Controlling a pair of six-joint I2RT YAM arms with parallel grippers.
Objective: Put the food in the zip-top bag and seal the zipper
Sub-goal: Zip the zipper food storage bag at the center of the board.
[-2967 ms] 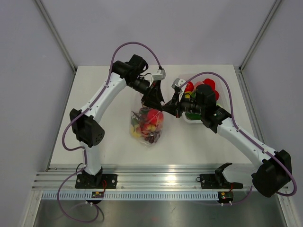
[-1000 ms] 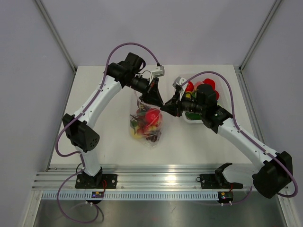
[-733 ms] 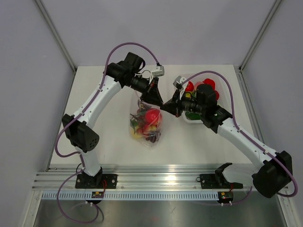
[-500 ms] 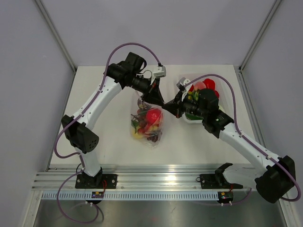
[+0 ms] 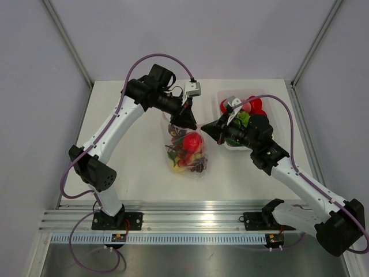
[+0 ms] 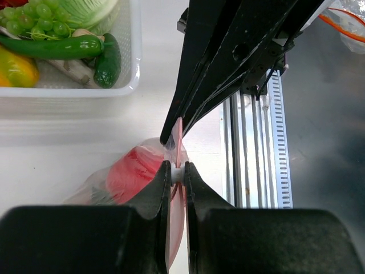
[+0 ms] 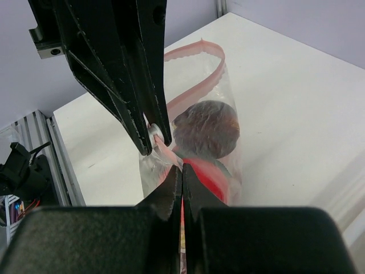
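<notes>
The clear zip-top bag (image 5: 187, 153) stands mid-table, holding red, yellow and dark purple food (image 7: 205, 128). My left gripper (image 6: 178, 171) is shut on the small white slider (image 7: 154, 132) of the pinkish-red zipper (image 7: 197, 94), at the bag's top. My right gripper (image 7: 182, 168) is shut on the bag's zipper edge just beside the slider, tip to tip with the left gripper (image 5: 193, 123). From above, the right gripper (image 5: 203, 128) comes in from the right. Part of the mouth still loops open behind the fingers.
A white mesh basket (image 6: 68, 91) sits right of the bag, partly under my right arm. It holds green grapes (image 6: 34, 20), a cucumber (image 6: 108, 51), a green pepper and red pieces (image 5: 253, 104). The aluminium rail (image 5: 190, 222) runs along the near edge.
My right gripper has closed on the bag's edge and has risen slightly. The bag has shifted slightly right.
</notes>
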